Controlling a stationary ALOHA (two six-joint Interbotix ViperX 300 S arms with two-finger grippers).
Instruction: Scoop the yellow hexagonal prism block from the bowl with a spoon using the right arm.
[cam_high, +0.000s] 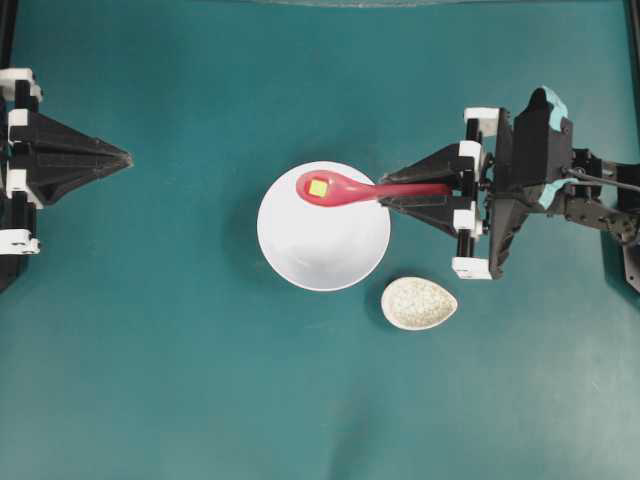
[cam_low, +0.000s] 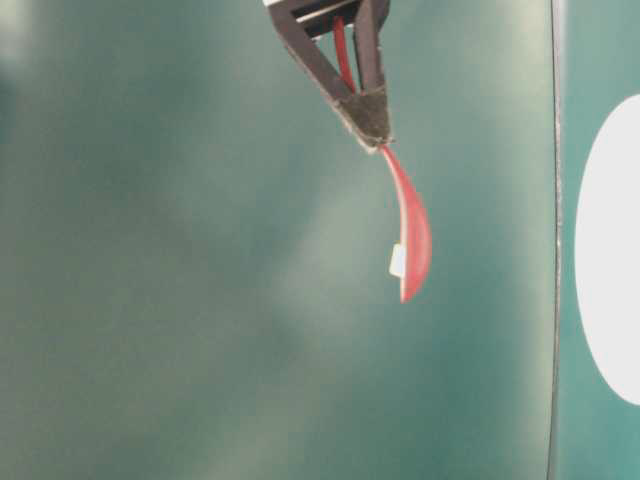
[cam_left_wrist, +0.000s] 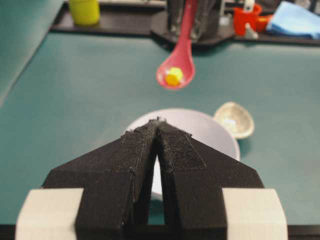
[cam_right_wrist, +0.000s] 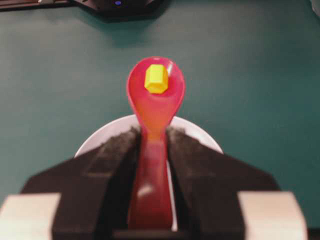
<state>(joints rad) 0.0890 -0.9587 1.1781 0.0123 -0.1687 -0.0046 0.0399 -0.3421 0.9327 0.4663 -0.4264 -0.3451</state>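
Right gripper (cam_high: 447, 189) clamps spoon (cam_high: 345, 188) handle; block (cam_high: 318, 187) in scoop, over bowl (cam_high: 320, 250) 12 o'clock. Keep scoop level, lift slow. Left gripper (cam_left_wrist: 159, 131) closed, empty.

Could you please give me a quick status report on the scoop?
Right gripper shut on spoon, raised above bowl. Yellow block sitting in the scoop. Left gripper shut, parked clear. Nothing in the way.

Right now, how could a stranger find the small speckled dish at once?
Start at the white bowl in the middle of the green table. Beside it, toward the right gripper, lies the speckled dish. It alone is egg-shaped, smaller and grey-beige.
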